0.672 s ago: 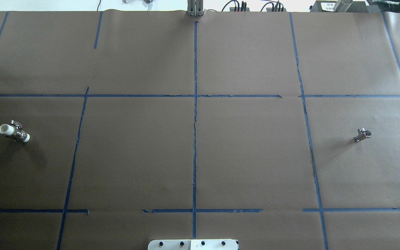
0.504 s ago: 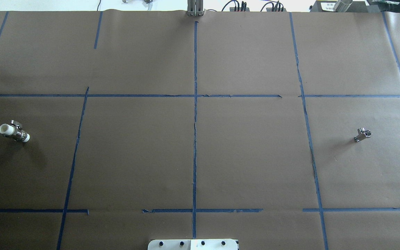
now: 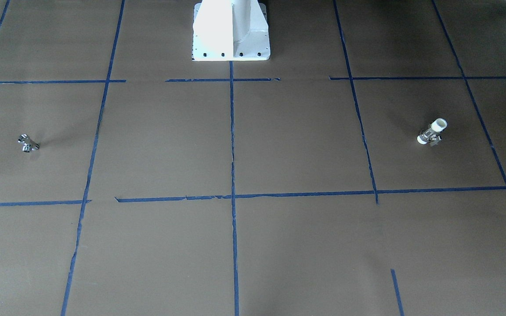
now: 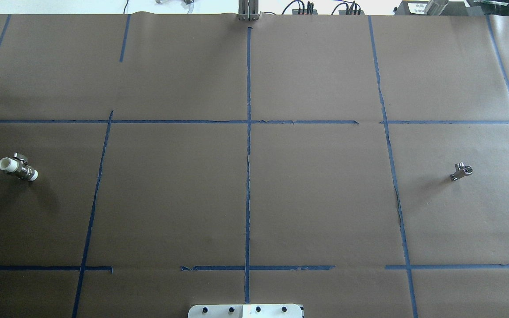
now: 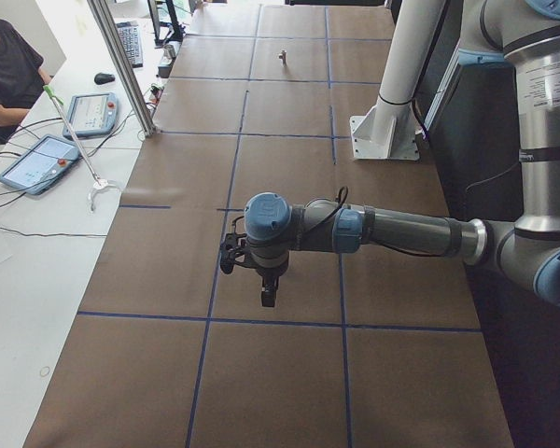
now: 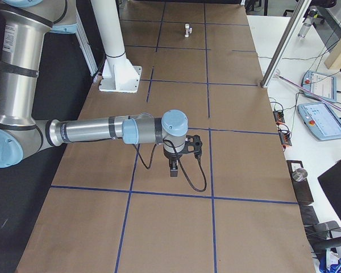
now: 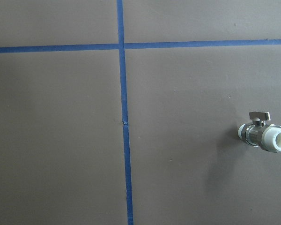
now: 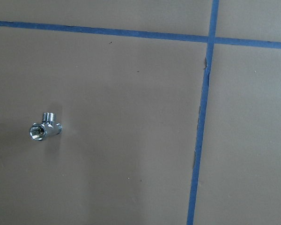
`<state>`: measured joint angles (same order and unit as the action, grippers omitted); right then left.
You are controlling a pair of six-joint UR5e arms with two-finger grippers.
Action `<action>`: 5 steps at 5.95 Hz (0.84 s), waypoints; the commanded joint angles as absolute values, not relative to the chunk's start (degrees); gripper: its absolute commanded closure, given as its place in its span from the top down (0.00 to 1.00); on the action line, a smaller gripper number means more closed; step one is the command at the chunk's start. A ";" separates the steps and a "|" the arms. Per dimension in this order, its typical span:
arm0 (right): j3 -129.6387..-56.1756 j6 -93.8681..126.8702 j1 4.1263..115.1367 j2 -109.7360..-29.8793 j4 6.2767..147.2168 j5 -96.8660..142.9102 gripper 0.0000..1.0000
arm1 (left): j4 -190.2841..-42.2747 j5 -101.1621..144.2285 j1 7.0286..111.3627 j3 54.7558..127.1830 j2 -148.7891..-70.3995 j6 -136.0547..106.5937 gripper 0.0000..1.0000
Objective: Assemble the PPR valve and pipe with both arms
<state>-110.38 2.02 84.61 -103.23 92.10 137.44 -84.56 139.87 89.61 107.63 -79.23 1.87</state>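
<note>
The PPR valve [image 4: 17, 168], white-ended with a metal middle and a small handle, lies at the table's far left; it also shows in the front view [image 3: 431, 132], the left wrist view [image 7: 264, 136] and far off in the right side view [image 6: 187, 29]. The chrome pipe [image 4: 461, 171] lies at the far right, also in the front view [image 3: 27, 143], the right wrist view [image 8: 44, 128] and the left side view [image 5: 282, 56]. My left gripper [image 5: 269, 297] and right gripper [image 6: 173, 169] hang high above the table; I cannot tell whether they are open or shut.
Brown paper with blue tape lines [image 4: 248, 176] covers the table. The white pedestal base [image 3: 231, 33] stands at the robot's edge. A metal post [image 5: 121, 65] rises at the far edge, with tablets [image 5: 35, 161] and an operator [image 5: 5, 65] beyond it.
</note>
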 commanded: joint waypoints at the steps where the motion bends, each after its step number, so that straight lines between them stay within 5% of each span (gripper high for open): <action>1: -109.87 2.11 84.64 -103.27 92.11 137.46 1.00 | -84.73 140.36 89.47 107.66 -78.75 2.28 1.00; 5: -110.39 2.11 84.55 -103.01 89.50 138.34 1.00 | -92.72 140.36 82.31 108.01 -78.74 -1.38 1.00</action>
